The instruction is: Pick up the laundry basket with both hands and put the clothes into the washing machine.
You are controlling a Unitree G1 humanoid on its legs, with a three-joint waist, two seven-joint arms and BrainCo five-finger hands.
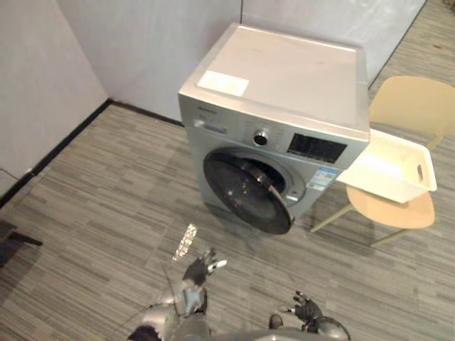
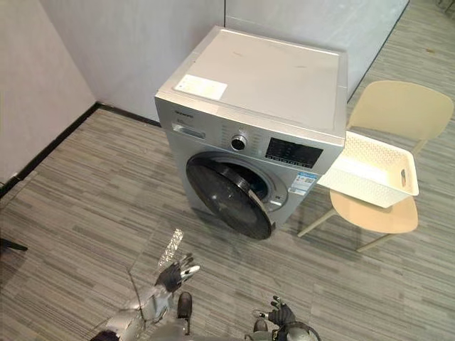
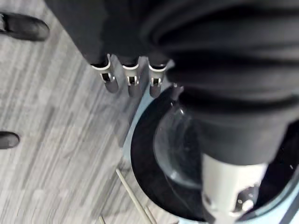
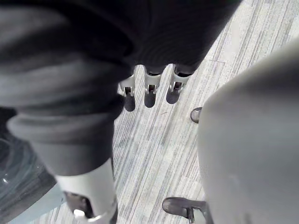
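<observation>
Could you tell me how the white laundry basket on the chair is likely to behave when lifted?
The laundry basket is probably stiff and light: thin perforated plastic walls. It overhangs the chair seat, so a one-sided pull could tip it.

Washing machine point(image 1: 284, 78): white label point(image 1: 223, 83) on the top panel, near the front left corner; dark display panel point(image 1: 317, 148) right of the dial; blue-and-white sticker point(image 1: 323, 177) below it, beside the door. All print too small to read.
</observation>
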